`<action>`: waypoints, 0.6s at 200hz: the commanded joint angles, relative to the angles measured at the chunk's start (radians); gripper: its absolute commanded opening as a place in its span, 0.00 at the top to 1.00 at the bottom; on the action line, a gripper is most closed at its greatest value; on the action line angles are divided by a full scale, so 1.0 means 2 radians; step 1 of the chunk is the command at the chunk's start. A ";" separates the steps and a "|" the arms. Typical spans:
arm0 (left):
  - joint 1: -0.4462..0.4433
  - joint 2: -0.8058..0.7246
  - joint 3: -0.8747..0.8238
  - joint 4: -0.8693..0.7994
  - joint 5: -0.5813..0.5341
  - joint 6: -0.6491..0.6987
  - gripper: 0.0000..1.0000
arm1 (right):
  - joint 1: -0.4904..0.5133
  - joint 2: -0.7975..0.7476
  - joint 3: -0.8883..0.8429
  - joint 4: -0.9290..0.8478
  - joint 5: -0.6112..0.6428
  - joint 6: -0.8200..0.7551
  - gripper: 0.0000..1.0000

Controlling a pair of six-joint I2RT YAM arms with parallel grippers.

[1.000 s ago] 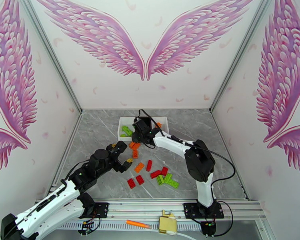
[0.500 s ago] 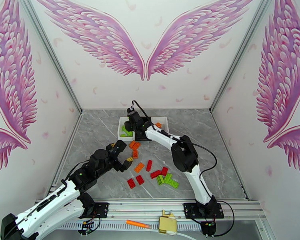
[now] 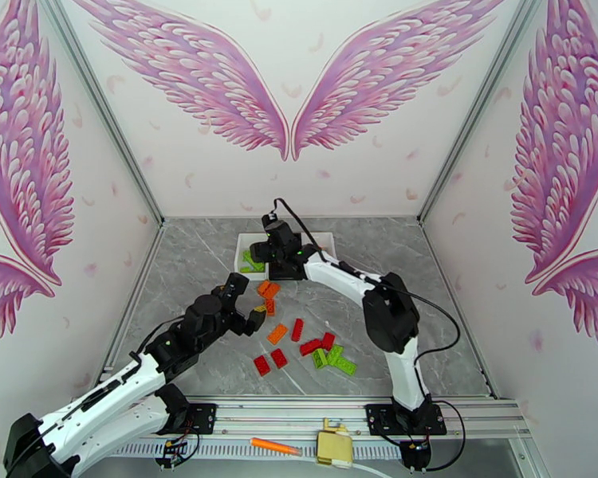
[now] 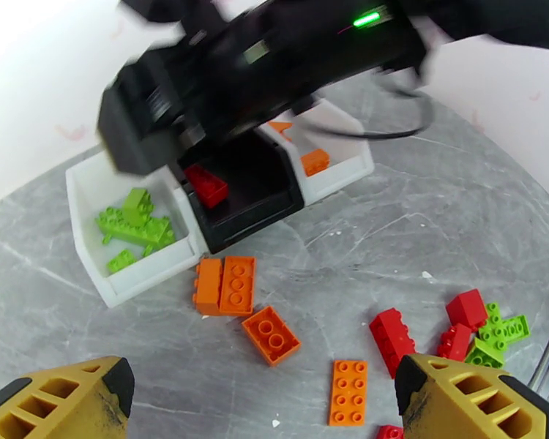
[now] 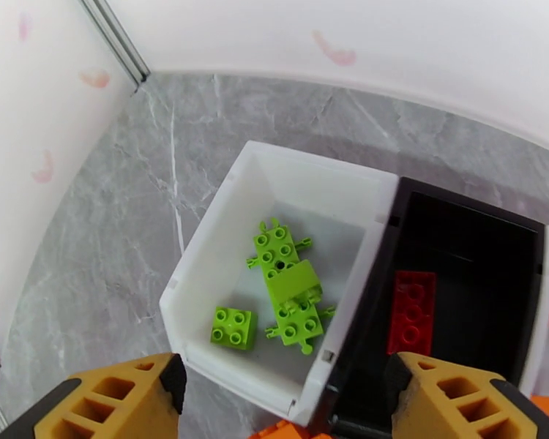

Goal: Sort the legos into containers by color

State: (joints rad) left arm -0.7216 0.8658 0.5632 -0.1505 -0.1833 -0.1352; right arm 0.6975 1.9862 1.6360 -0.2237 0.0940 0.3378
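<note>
Overhead view: a grey marbled table [image 3: 187,256] has two robot arms reaching in from its near edge. Three small trays stand side by side at the far middle. The right gripper [image 3: 259,254] hangs over them, above the left-hand white tray [image 3: 238,268]. The right-hand white tray [image 3: 324,239] shows just past the arm. Loose bricks [image 3: 297,329] in red, orange and lime green lie scattered mid-table, nearer than the trays. The left gripper [image 3: 247,303] hangs at the left edge of the scatter, fingers spread.

Left wrist view: the left gripper's two yellow fingertips [image 4: 55,400] stand wide apart at the bottom corners, with nothing between them. Orange, red and green loose bricks lie ahead on the table. Beyond them, the left-hand white tray holds green bricks [image 4: 132,224]. The black tray [image 4: 256,206] holds a red brick [image 4: 206,186], and the right-hand white tray holds an orange brick [image 4: 315,161]. The dark, blurred right arm [image 4: 260,60] hangs over the trays.

Right wrist view: looking straight down, the right gripper's fingertips [image 5: 121,396] are spread and empty. Below, several green bricks lie in the left-hand white tray, one stacked on flat pieces. The flat red brick lies in the black tray, near the wall beside the white tray.
</note>
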 commanded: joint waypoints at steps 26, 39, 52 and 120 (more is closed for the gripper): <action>-0.003 0.066 0.061 -0.035 -0.069 -0.091 0.01 | -0.034 -0.169 -0.180 0.060 0.020 -0.051 0.13; -0.004 0.094 0.075 -0.043 -0.074 -0.111 0.01 | -0.041 -0.205 -0.225 0.061 0.042 -0.066 0.09; -0.004 0.124 0.089 -0.054 -0.083 -0.141 0.01 | -0.047 -0.243 -0.269 0.067 0.042 -0.080 0.07; -0.014 0.293 0.207 -0.163 -0.086 -0.232 0.02 | -0.049 -0.387 -0.363 0.012 0.018 -0.124 0.03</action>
State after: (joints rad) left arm -0.7403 1.3746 0.8970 -0.3519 -0.3393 -0.5053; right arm 0.6010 1.2934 0.9447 -0.1619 0.1467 0.1284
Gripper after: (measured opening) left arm 0.989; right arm 0.968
